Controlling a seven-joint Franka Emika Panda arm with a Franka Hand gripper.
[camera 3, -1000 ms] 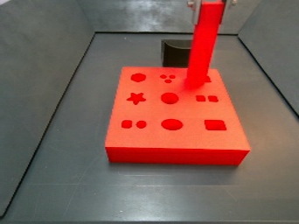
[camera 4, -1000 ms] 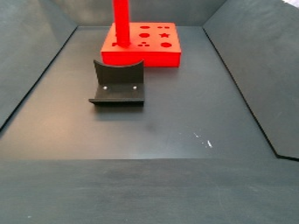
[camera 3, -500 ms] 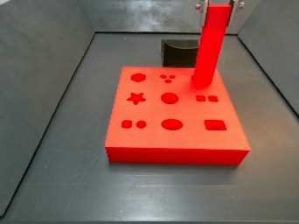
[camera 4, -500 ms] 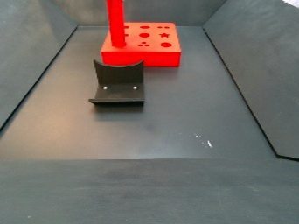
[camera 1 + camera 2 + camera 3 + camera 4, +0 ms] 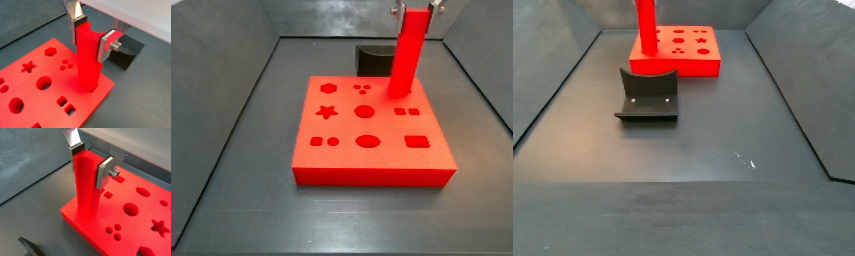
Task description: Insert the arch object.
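The arch object, a long bright red bar (image 5: 406, 55), stands upright in my gripper (image 5: 420, 8) over the far right part of the red board (image 5: 372, 150). My gripper (image 5: 92, 34) is shut on the bar's upper end, its silver fingers (image 5: 105, 172) pressing on both sides. The bar's lower end (image 5: 87, 205) meets the board (image 5: 133, 228) close to a corner. I cannot tell whether it rests on the surface or sits in a cut-out. The bar (image 5: 647, 25) and the board (image 5: 687, 58) also show at the far end in a side view.
The dark fixture (image 5: 647, 95) stands on the floor beside the board, and it shows behind the board in a side view (image 5: 374, 58). The board (image 5: 40, 100) has star, round and square cut-outs. Grey walls enclose the floor.
The bar and my gripper have shifted slightly toward the board's far right edge, and the bar stands about as upright as before. The grip has not changed.
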